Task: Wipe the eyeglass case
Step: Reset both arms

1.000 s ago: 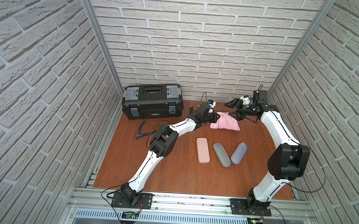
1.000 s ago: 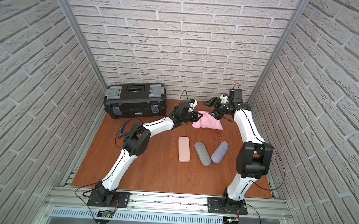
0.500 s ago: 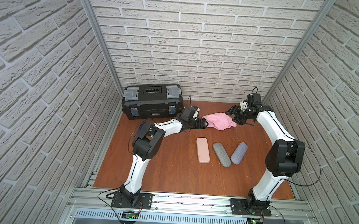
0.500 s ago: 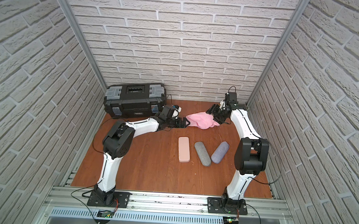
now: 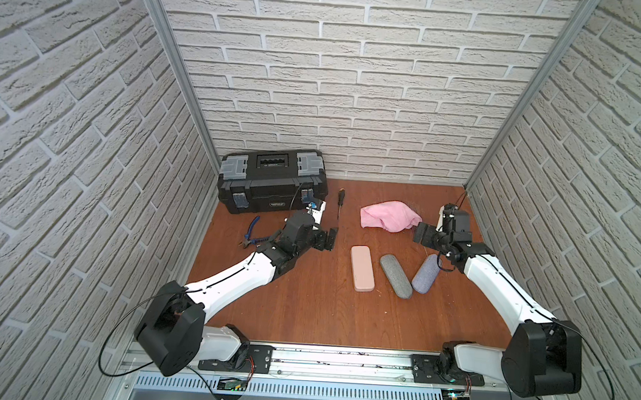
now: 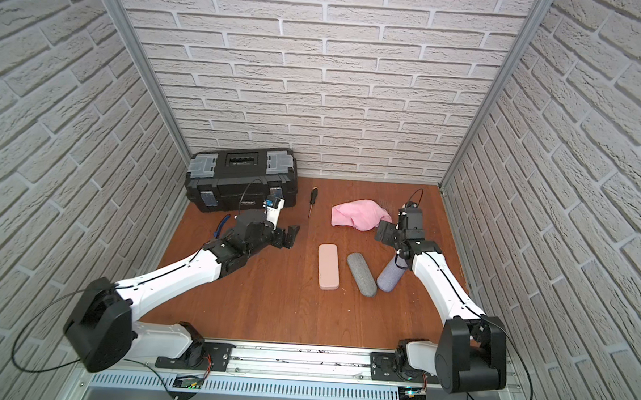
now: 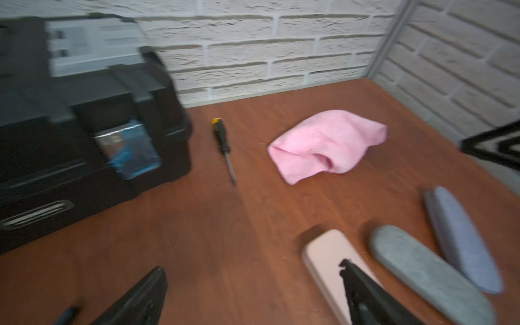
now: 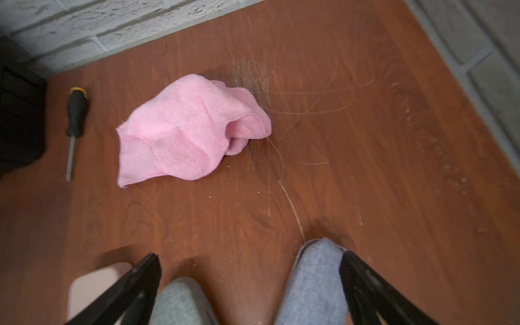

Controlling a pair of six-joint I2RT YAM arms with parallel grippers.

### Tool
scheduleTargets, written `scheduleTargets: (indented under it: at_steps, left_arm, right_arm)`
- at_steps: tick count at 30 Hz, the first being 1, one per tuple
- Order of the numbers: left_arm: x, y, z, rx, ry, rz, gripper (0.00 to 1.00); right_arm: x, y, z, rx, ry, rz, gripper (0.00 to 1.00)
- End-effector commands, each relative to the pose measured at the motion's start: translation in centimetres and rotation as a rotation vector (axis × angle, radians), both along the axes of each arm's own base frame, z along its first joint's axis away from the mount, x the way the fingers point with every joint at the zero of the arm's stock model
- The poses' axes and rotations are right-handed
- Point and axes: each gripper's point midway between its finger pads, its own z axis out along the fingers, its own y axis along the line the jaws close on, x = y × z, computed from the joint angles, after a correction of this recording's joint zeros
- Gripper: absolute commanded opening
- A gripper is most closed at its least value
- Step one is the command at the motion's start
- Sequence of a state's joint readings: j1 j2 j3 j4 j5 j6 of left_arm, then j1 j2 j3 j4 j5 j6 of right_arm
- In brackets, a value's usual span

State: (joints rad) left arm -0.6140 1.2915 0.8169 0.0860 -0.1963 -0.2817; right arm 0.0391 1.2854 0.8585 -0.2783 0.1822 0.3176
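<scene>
Three eyeglass cases lie side by side mid-table: a pink one (image 5: 362, 263), a grey one (image 5: 396, 264) and a blue-grey one (image 5: 426, 273). A crumpled pink cloth (image 5: 389, 216) lies behind them, touched by neither gripper. My left gripper (image 5: 328, 239) hovers open to the left of the pink case (image 7: 323, 261), nothing between its fingers. My right gripper (image 5: 424, 234) stands open just right of the cloth (image 8: 191, 126), above the far end of the blue-grey case (image 8: 315, 281). The grey case (image 8: 180, 301) shows beside it.
A black toolbox (image 5: 273, 179) stands at the back left. A screwdriver (image 5: 340, 202) lies beside it, and blue-handled pliers (image 5: 251, 235) lie under my left arm. Brick walls close in the back and both sides.
Both grippers have pulled away from the pink cloth, the left one leftward, the right one back toward the front right. The cloth now lies alone on the table.
</scene>
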Motion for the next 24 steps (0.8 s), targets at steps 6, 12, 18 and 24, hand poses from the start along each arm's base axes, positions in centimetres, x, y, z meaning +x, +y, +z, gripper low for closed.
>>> scheduleTargets:
  at_steps: [6,12,18,24]
  left_arm:
    - [-0.6,17.5,0.0,0.249,-0.156,0.549,0.98]
    - [-2.2,24.7,-3.5,0.156,-0.190,0.693,0.98]
    - [0.2,25.8,-7.0,0.092,-0.178,0.599,0.98]
    - [4.3,24.5,-9.5,0.076,-0.114,0.476,0.98]
  right_arm:
    - [0.6,-5.0,-0.5,-0.305,-0.260,-0.154,1.00]
    - [1.8,-4.3,-2.7,-0.315,-0.296,-0.091,1.00]
    - [1.3,-4.3,-3.6,-0.303,-0.336,-0.098,1.00]
    - [2.1,-2.3,-5.1,-0.277,-0.376,0.037,1.00]
